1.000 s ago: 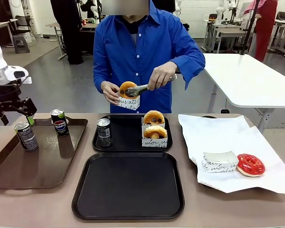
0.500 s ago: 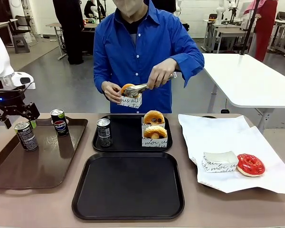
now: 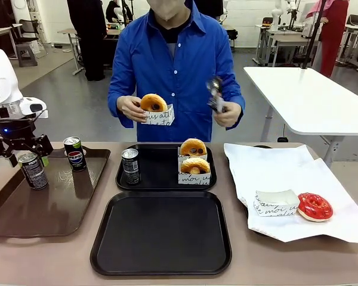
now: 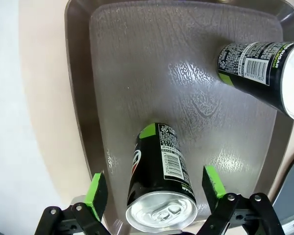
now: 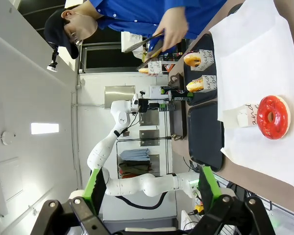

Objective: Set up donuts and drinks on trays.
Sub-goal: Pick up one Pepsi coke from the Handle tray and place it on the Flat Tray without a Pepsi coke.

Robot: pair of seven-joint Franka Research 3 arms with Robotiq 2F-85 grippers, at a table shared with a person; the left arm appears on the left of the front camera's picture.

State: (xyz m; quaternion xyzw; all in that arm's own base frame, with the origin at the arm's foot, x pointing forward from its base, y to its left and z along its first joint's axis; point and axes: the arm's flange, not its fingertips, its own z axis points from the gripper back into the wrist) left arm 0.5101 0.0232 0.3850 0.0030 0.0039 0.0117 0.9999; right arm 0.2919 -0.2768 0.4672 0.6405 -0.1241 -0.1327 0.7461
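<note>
Left gripper (image 4: 155, 188): spread, one green pad on each side of a can (image 4: 159, 176), with a gap showing on both sides.
Right gripper (image 5: 152, 188): spread wide with nothing between the fingers, up off the table.
Far black tray (image 3: 158, 161): sat at the middle of the table, on the person's side.
Can at the gripper: stood upright on the brown tray (image 3: 48, 214), left of the far black tray.
Second can (image 3: 75, 153): upright on the brown tray too, nearer the far black tray.
Third can (image 3: 130, 165): upright on the far black tray, at its left side.
Boxed donuts (image 3: 194, 158): two, one behind the other, on the far black tray's right side.
Near black tray (image 3: 161, 232): just in front of the far black tray.
Person: one hand (image 3: 130, 108) held a boxed donut (image 3: 154, 107) above the far black tray; the other held tongs (image 3: 215, 92).
Red donut (image 3: 314, 206): right of the far black tray on white paper (image 3: 298, 173), beside an empty box (image 3: 274, 202).
</note>
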